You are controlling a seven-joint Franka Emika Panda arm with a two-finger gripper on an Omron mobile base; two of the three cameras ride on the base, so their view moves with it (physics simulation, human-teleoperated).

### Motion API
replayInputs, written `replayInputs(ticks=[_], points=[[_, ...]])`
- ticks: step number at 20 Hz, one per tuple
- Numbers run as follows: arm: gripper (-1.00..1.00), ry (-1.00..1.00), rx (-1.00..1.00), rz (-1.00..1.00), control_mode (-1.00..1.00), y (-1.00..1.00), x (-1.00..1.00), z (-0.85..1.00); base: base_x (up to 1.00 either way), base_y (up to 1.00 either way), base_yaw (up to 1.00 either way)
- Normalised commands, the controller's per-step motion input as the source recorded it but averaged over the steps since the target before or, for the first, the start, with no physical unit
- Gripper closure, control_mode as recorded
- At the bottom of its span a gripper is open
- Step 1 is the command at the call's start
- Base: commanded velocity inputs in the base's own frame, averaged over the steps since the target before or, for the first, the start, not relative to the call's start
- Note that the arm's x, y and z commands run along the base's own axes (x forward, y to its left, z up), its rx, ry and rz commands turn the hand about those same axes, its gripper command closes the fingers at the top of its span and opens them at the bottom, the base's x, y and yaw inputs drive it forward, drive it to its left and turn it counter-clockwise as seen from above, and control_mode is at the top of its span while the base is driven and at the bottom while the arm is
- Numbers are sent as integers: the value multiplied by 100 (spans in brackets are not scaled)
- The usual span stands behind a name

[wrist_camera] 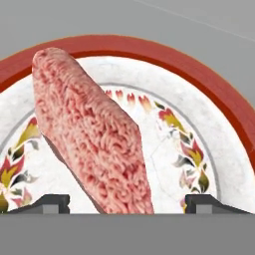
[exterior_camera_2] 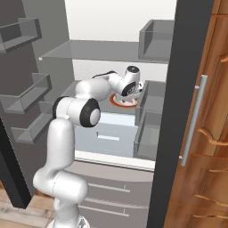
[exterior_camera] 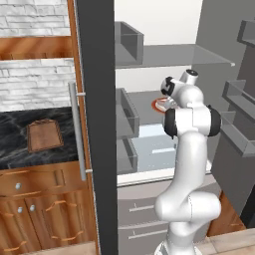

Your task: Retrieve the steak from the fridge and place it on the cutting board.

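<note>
Steak (wrist_camera: pixel 94 134) between spread gripper (wrist_camera: pixel 127 201) fingertips, on plate (wrist_camera: pixel 209 129)

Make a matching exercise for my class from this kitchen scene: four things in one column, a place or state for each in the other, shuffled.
Things:
1. steak
2. cutting board
3. plate
4. tool

Places or states:
A. on the dark counter left of the fridge
B. on a fridge shelf, red-rimmed
C. open, its tips on either side of the meat
D. lying on the plate

Pairs: 1-D, 2-A, 3-B, 4-C
</note>
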Motion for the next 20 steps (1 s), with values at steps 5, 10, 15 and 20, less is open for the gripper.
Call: replayInputs(ticks=[5, 10, 15, 20], points=[[100, 0, 0, 10, -100, 7, 0, -1, 0, 0, 0], [100, 0, 0, 6, -100, 0, 0, 0, 0, 0, 0], [100, 0, 0, -5, -100, 0, 0, 0, 0, 0, 0], [100, 0, 0, -16, -100, 0, 0, 0, 0, 0, 0]])
